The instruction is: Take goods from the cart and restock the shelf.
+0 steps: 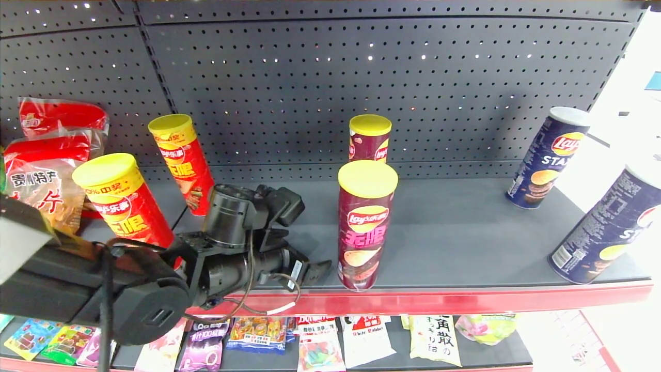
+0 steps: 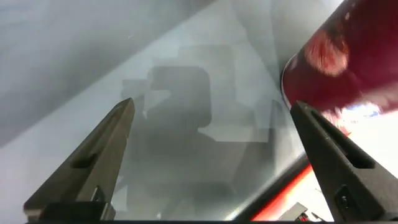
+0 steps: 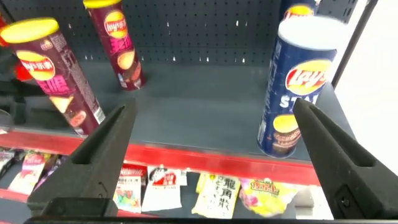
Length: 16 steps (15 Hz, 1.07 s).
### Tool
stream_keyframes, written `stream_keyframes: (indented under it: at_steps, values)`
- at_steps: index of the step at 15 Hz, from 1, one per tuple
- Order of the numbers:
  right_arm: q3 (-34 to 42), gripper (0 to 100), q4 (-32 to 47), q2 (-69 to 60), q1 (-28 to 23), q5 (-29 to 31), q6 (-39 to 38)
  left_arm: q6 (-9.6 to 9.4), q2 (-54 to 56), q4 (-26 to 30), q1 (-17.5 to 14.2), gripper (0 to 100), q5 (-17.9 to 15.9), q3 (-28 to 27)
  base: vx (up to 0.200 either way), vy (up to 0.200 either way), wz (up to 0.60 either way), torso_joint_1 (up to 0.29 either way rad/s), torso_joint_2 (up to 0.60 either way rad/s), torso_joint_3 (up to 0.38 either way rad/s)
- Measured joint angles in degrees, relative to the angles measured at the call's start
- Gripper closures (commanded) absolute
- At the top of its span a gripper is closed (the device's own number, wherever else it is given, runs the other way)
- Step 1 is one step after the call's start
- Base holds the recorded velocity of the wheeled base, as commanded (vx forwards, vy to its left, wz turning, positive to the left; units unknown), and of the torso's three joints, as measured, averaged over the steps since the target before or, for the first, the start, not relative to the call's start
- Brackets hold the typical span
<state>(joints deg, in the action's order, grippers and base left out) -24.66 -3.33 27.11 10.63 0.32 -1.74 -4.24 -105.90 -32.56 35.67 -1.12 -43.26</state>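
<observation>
Black left arm (image 1: 227, 263), cylindrical joints; looped white-tipped cable (image 1: 281, 308); left hand (image 2: 212, 102) dark-grey, tapered.

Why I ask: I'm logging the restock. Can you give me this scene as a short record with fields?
shelf: grey metal shelf board, red front edge
maroon yellow-lidded cylindrical cans: two, mid-shelf, front and back
red yellow-lidded cylindrical cans: two, left side
dark blue silver-lidded cylindrical cans: two, right side
left tool: open, empty, low over the shelf beside the front maroon can
right tool: open, empty, facing the shelf
</observation>
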Motion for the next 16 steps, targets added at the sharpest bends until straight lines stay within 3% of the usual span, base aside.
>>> stream_keyframes:
  at_steps: [4,6,9,12,13,16]
  values:
    - [0.41,0,4.94,0.01,0.28,-0.10,0.73,0.04,12.68,1.22,-1.33,0,-0.27,9.06,0.000,0.000,0.00,0.000,0.00,0.000]
    - [-0.37,0,10.28,0.20,-0.20,0.90,2.50,0.23,22.42,6.92,-2.46,0,-0.32,12.98,0.000,0.000,0.00,0.000,0.00,0.000]
    - [-2.51,0,16.43,-0.41,-3.02,6.25,3.93,1.21,44.50,25.50,-5.46,0,-0.27,15.90,0.000,0.000,0.00,0.000,0.00,0.000]
    - [-2.38,0,21.75,-4.24,-7.44,11.01,5.55,2.30,69.28,52.08,-9.02,0,0.59,15.40,0.000,0.000,0.00,0.000,0.00,0.000]
    - [-1.82,0,25.05,-6.34,-9.75,11.67,5.77,3.89,76.91,61.79,-11.06,0,1.72,14.74,0.000,0.000,0.00,0.000,0.00,0.000]
    - [0.91,0,30.77,-13.31,-16.80,11.58,8.56,10.69,90.55,74.00,-21.07,0,5.06,13.09,0.000,0.000,0.00,0.000,0.00,0.000]
